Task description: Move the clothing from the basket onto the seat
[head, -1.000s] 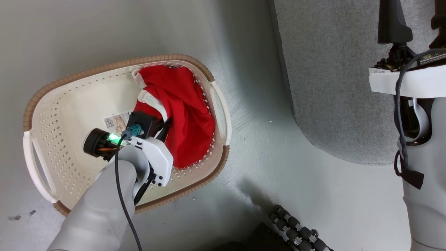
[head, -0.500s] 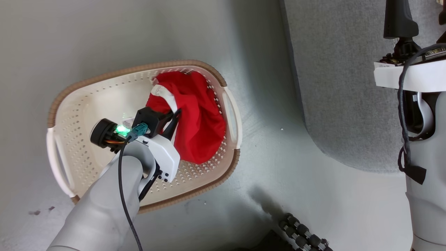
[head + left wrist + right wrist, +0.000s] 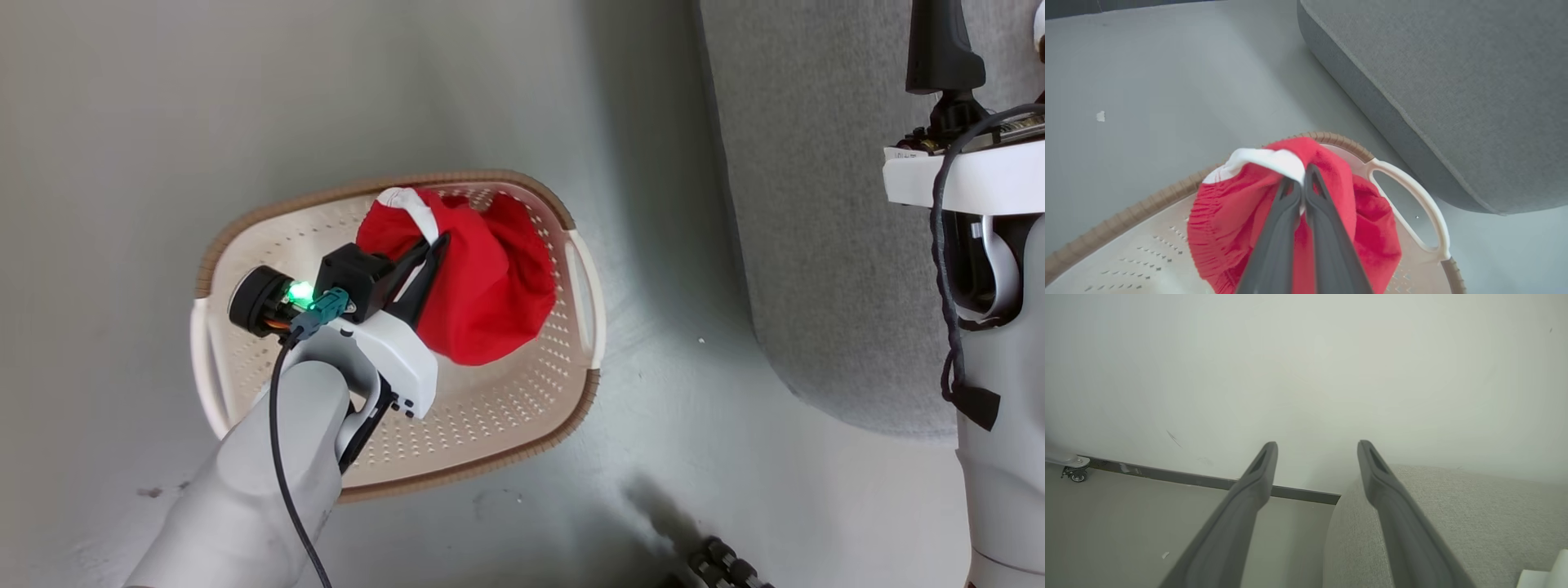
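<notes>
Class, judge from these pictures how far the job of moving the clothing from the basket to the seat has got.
Done: nothing yet; nothing lies on the visible part of the seat. In hand: the left hand is shut on the red clothing at its white trim, bunched over the basket. Left: carry it across to the seat and release. The right hand is open and empty.

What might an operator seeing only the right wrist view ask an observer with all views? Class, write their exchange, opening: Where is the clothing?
Observer: The clothing hangs from the left end effector, which is shut on it.
Operator: Is it out of the basket?
Observer: No, it hangs over the basket's inside.
Operator: Which way is the seat?
Observer: The seat is right of the basket in the head view, with floor between them.
</notes>
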Robot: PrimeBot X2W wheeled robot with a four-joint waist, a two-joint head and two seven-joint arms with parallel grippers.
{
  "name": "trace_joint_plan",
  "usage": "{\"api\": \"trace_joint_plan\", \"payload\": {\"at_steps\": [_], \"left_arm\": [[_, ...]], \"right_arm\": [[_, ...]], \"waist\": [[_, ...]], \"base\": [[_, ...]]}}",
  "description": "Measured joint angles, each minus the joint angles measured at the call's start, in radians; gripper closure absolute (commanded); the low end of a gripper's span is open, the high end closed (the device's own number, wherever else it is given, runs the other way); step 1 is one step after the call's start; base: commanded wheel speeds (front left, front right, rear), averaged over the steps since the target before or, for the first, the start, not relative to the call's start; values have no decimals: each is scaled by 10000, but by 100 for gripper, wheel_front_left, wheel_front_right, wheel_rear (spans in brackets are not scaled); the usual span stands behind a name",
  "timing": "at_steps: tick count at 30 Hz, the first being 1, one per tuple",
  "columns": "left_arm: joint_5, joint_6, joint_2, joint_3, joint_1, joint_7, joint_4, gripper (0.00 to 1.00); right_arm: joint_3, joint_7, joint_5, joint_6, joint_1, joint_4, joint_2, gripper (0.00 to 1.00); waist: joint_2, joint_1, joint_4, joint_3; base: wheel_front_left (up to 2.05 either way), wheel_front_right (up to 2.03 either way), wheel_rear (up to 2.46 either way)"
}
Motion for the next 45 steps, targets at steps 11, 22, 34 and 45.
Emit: {"api": "trace_joint_plan", "payload": {"at_steps": [11,22,34,45], "left_arm": [[-19,205,301,961,68,-13,-2075,100],[102,376,604,1852,486,-40,-4161,100],[115,364,897,2286,972,-42,-5371,100],[82,278,1089,2583,1313,-42,-5866,100]], "right_arm": [[-50,0,-311,0,659,291,-13,0],[311,0,-366,0,1404,708,-288,0],[1298,0,-311,0,1946,982,-662,0],[2932,0,-8,0,2676,1275,-1298,0]], "waist": [[0,0,519,-928],[0,0,903,-1936],[0,0,1189,-3029],[0,0,1389,-4175]], "base": [[0,0,0],[0,0,0],[0,0,0],[0,0,0]]}}
